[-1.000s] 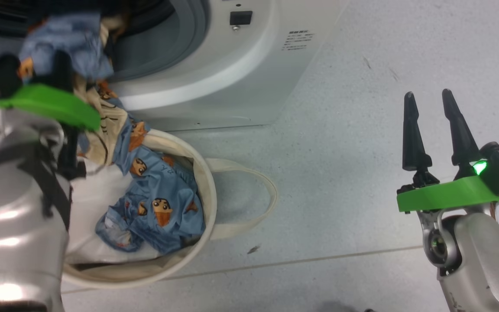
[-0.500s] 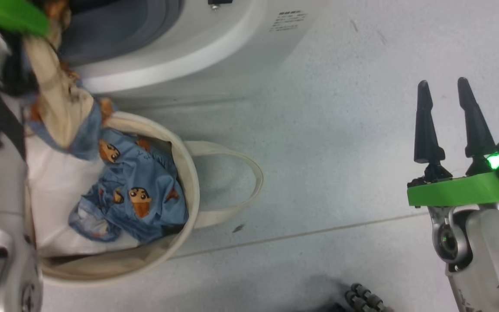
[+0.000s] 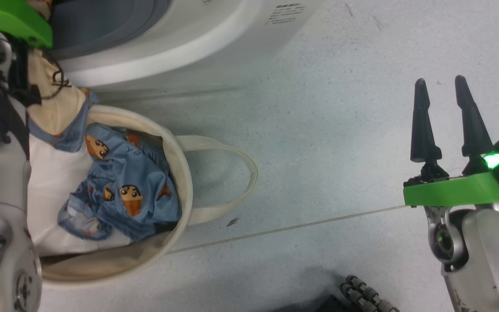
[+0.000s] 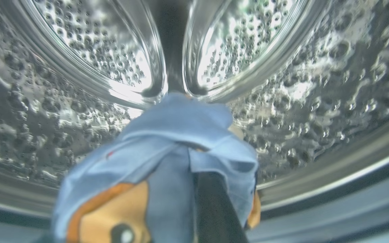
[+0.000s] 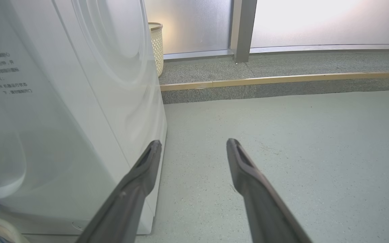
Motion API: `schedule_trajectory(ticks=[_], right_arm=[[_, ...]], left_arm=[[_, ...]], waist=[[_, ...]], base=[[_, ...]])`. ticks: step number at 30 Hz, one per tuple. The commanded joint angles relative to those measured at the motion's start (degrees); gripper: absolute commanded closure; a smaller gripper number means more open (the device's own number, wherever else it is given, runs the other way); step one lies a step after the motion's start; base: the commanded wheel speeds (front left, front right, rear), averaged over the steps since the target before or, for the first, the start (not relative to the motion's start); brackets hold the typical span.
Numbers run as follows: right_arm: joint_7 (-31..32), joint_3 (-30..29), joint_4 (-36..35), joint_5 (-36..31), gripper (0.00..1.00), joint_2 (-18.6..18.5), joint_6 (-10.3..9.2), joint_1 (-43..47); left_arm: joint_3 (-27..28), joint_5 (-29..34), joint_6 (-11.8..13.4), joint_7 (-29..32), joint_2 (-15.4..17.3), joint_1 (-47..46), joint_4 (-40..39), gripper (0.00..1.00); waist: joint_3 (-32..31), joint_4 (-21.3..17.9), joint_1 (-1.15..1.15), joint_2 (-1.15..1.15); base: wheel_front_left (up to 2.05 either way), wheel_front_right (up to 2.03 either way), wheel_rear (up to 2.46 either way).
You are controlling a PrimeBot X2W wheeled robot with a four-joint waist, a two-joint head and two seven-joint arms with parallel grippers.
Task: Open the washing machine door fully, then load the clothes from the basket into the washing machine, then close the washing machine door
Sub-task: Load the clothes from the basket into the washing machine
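My left gripper (image 4: 185, 131) is inside the steel drum of the washing machine (image 3: 180, 39), shut on a light-blue garment (image 4: 181, 148) that drapes over its fingers (image 4: 214, 209). In the head view that garment's cream tail (image 3: 59, 104) hangs from the washer's mouth down to the basket (image 3: 184, 182). More blue clothes (image 3: 124, 190) with brown-orange figures lie in the basket on white padding. My right gripper (image 3: 440, 80) hovers open and empty over the floor to the right; in the right wrist view the right gripper (image 5: 193, 141) points past the washing machine (image 5: 62, 118) side. The washing machine door is out of view.
One loop handle (image 3: 236, 182) of the basket lies flat on the grey floor toward my right arm. A dark ribbed hose (image 3: 364, 299) shows at the bottom edge. Behind the washer stand a pale wicker bin (image 5: 156, 47) and a raised step (image 5: 282, 81) under frosted glass.
My left arm has carried the held garment deeper into the washer's mouth, so less cloth trails over the basket. The camera has shifted. The right gripper stays open where it was.
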Motion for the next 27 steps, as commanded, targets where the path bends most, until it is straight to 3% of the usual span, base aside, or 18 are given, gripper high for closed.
schedule_trajectory(ticks=[1, 7, 11, 17, 20, 27], right_arm=[[-0.69, 1.08, -1.41, -0.16, 0.0, -0.26, 0.02, 1.39], [-0.69, 1.83, -0.84, 0.05, 0.0, -0.33, 0.02, 1.21], [-0.69, 2.44, -0.24, 0.21, 0.0, -0.59, 0.02, 1.09], [-0.69, 3.41, 0.59, 0.67, 0.0, -0.62, 0.02, 0.59], [-0.69, 3.59, 1.14, 0.91, 0.0, -0.72, 0.02, 0.41], [-0.69, 3.69, 2.68, 1.81, 0.0, -0.68, 0.02, 0.58]], left_arm=[[-0.54, 1.45, 0.35, -0.26, 2.78, -3.06, 3.28, 0.0], [-3.18, 3.69, 2.48, 4.93, 3.89, -6.56, 14.9, 0.0], [-3.75, 4.0, 4.75, 11.99, 4.11, -6.87, 16.93, 0.0], [-4.01, 3.39, 4.88, 15.83, 3.52, -5.4, 17.46, 0.0], [-4.01, 2.88, 4.77, 14.31, 3.23, -4.6, 17.53, 0.0], [-2.54, 0.01, 3.23, 4.51, 1.5, -0.21, 17.49, 0.0]], waist=[[-0.37, -0.33, -0.01, 0.0], [-1.48, -1.18, -0.01, 0.0], [-2.56, -1.37, -0.01, 0.0], [-4.56, -1.49, -0.01, 0.0], [-5.79, -1.18, -0.01, 0.0], [-9.69, 0.86, -0.01, 0.0]], base=[[0.0, 0.0, 0.0], [0.0, 0.0, 0.0], [0.0, 0.0, 0.0], [0.0, 0.0, 0.0], [0.0, 0.0, 0.0], [0.0, 0.0, 0.0]])
